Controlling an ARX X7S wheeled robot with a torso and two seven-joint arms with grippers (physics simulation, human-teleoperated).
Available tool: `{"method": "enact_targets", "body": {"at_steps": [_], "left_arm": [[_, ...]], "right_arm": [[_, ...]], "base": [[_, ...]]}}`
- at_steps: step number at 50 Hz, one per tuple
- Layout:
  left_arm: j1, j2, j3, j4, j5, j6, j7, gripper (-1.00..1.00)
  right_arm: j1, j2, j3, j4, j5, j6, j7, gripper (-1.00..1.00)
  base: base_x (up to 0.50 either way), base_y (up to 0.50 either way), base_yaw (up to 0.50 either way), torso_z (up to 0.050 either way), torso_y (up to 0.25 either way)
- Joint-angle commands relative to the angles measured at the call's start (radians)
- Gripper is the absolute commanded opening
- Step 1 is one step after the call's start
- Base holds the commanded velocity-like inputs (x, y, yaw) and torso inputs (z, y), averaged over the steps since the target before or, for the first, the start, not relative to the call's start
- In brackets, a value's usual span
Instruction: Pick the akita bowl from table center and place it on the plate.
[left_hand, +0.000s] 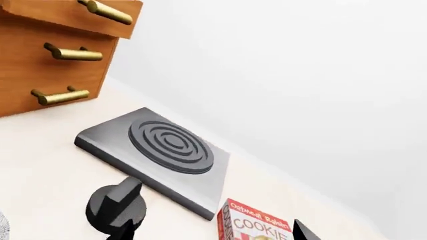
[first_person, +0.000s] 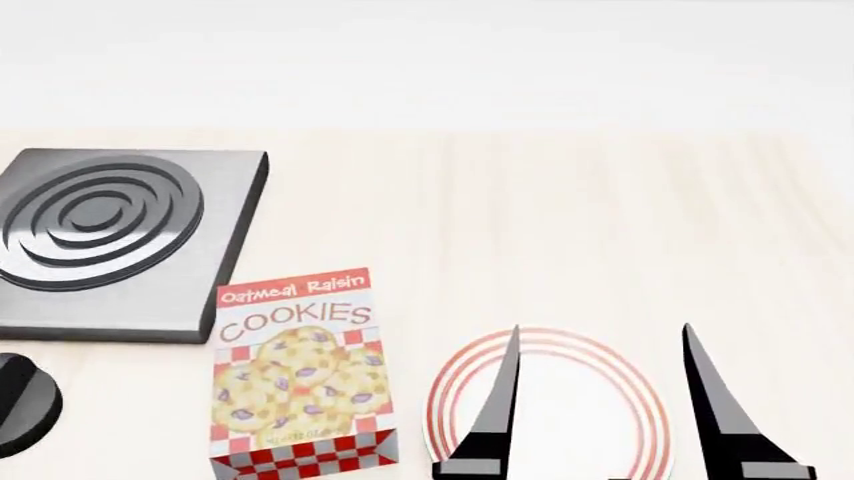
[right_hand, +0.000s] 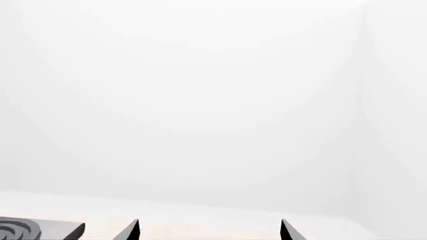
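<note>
White table holds one plate (red-ringed), right hand spread wide, empty.

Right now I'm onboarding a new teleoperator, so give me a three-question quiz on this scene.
1. True or false: the right gripper is open over the plate.
2. What lies between the plate and the burner? A) cup B) cookie box C) spoon
3. Fill in: the black knob sits in front of the ____.

Key: 1 true. 2 B. 3 burner.
</note>
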Motion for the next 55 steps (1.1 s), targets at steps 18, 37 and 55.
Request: {"method": "enact_targets", "body": {"at_steps": [18,37,55], "left_arm": [[0.06,0.019,-0.021,0.017,-0.361,-0.016,-0.524,1.0],[0.069,-0.002,-0.023,-0.015,-0.384,0.034,-0.536,1.0],[0.085,-0.034,-0.082,-0.025,-0.417,0.097,-0.548,1.0]], "right_arm": [[0.009,0.021,-0.011,0.005,0.017,0.007,0.017,1.0],[0.011,0.031,-0.018,0.005,0.028,0.008,0.03,1.0],[0.007,0.04,-0.03,0.016,0.032,-0.004,0.041,1.0]], "base": [[0.0,0.0,0.0,0.0,0.0],[0.0,0.0,0.0,0.0,0.0],[0.0,0.0,0.0,0.0,0.0]]}}
